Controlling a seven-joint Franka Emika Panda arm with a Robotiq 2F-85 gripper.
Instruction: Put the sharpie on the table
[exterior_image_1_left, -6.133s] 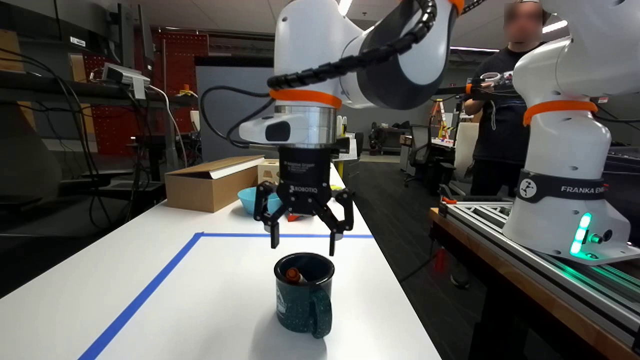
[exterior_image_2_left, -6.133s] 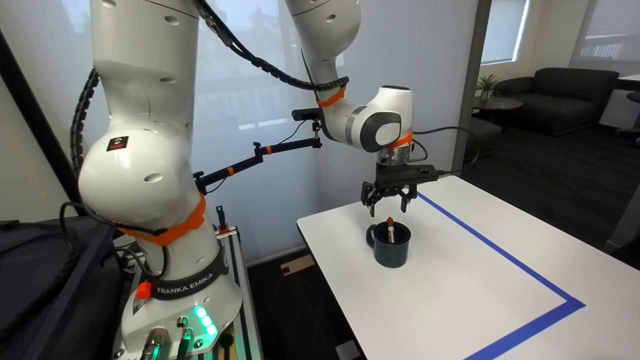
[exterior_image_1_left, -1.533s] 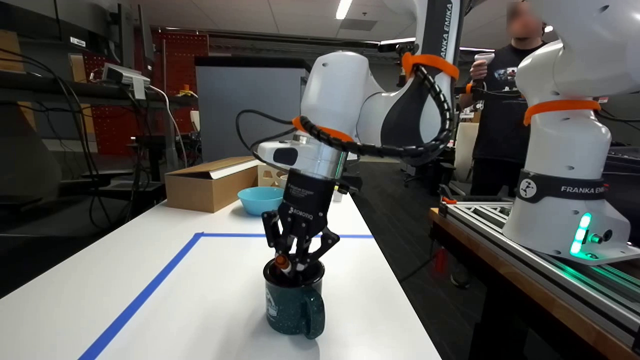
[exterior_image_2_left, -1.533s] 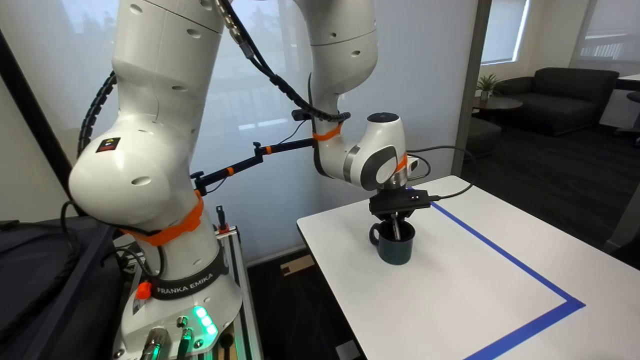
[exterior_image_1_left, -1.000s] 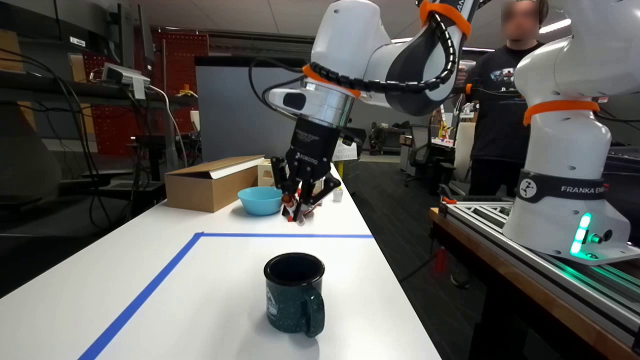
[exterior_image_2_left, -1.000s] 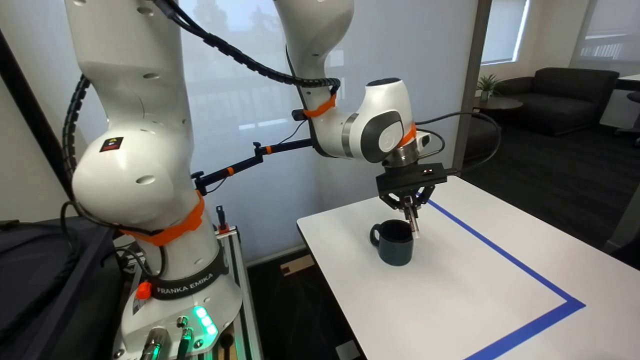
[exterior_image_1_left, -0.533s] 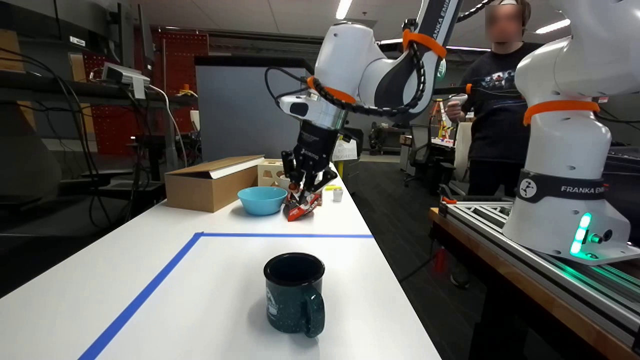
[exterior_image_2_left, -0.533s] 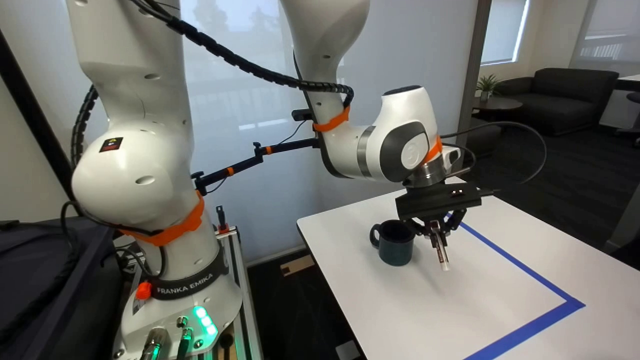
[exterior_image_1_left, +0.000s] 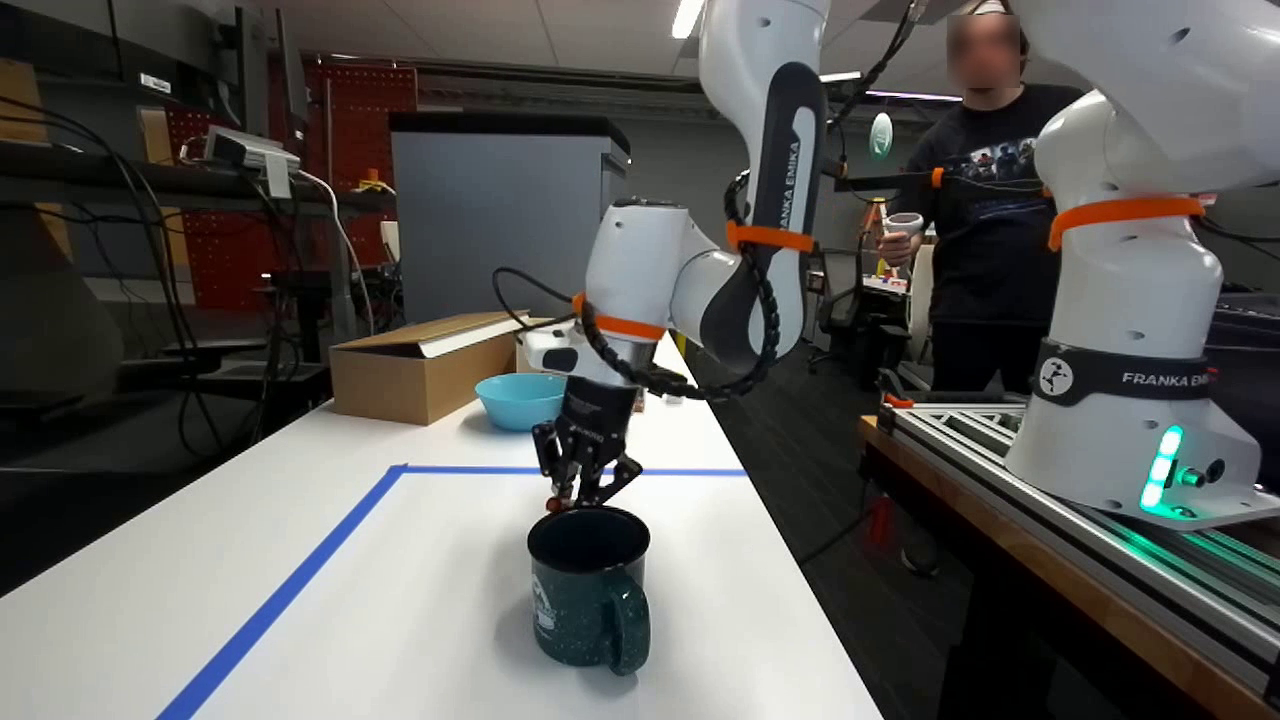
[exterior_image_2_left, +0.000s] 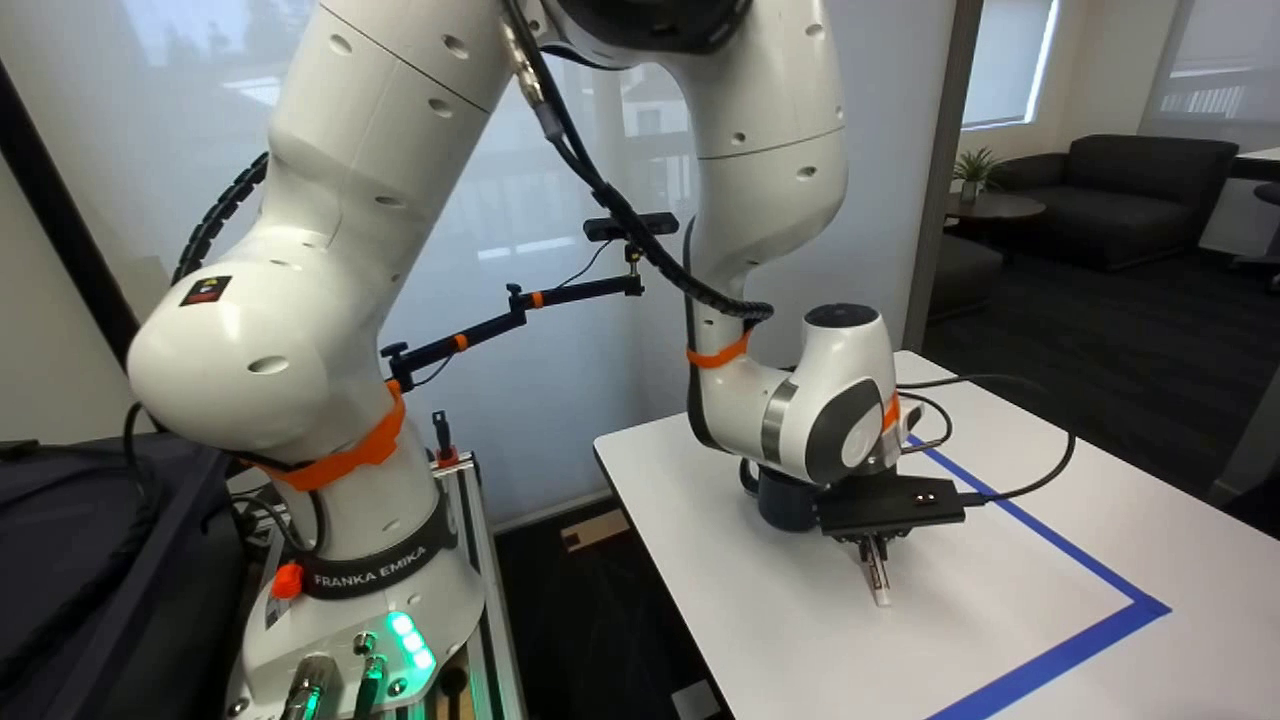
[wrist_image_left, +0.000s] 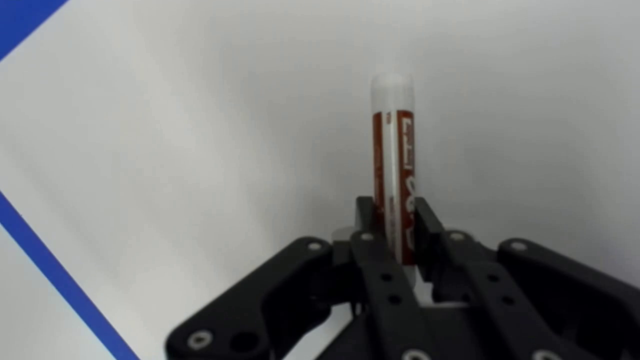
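The sharpie (wrist_image_left: 393, 140), white with red-orange label bands, is pinched between the black fingers of my gripper (wrist_image_left: 393, 212) in the wrist view. In an exterior view it slants down from the gripper (exterior_image_2_left: 873, 552), its white end (exterior_image_2_left: 881, 598) at or just over the white table (exterior_image_2_left: 960, 620). Whether that end touches cannot be told. Its orange end (exterior_image_1_left: 556, 504) peeks out beside the jaws in an exterior view, where the dark teal mug (exterior_image_1_left: 590, 615) partly hides the fingertips.
The mug (exterior_image_2_left: 784, 500) stands upright close to my arm, partly covered by it. Blue tape (exterior_image_1_left: 330, 545) outlines a rectangle on the tabletop. Farther back are a light blue bowl (exterior_image_1_left: 520, 400) and a cardboard box (exterior_image_1_left: 425, 370). A person (exterior_image_1_left: 990, 220) stands beyond the table.
The sharpie, inside the mug 1.5 seconds ago, was lifted out and carried beyond the mug. Over the last half second my gripper has lowered it to the tabletop or nearly so. The mug stays put.
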